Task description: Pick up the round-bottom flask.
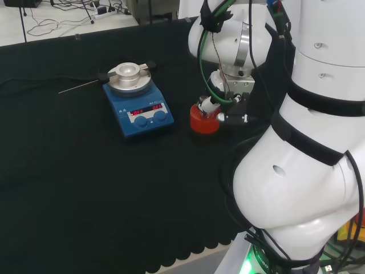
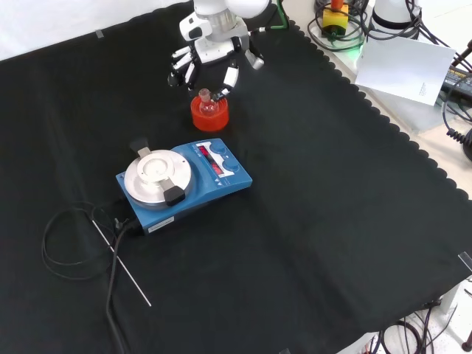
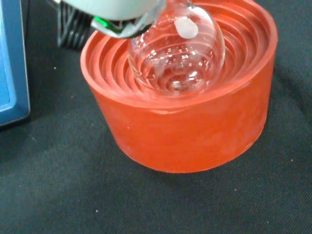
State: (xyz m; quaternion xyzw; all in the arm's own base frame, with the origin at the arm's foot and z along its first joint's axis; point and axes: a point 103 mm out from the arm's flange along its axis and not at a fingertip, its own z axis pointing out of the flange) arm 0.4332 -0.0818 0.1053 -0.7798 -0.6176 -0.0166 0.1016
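Note:
The round-bottom flask [image 3: 175, 53] is clear glass with a small white spot on its glass, and its bulb rests in the red ribbed ring stand [image 3: 195, 131]. In the front view the flask [image 2: 207, 102] stands upright in the stand [image 2: 209, 116], just behind the blue stirrer. The hand [image 2: 208, 60] hangs right above it, partly closed, with fingers [image 2: 229, 78] at the flask's neck. In the head view the hand [image 1: 231, 105] is just right of the stand [image 1: 204, 121]. A blurred white part of the hand [image 3: 117, 12] sits beside the bulb.
A blue hotplate stirrer [image 2: 184, 184] with a round metal top stands close to the stand, its corner [image 3: 12, 73] near the ring. A thin metal rod [image 2: 122, 265] and a black cable [image 2: 63, 243] lie beyond it. The cloth's scalloped edge [image 2: 383, 110] runs along the front view's right.

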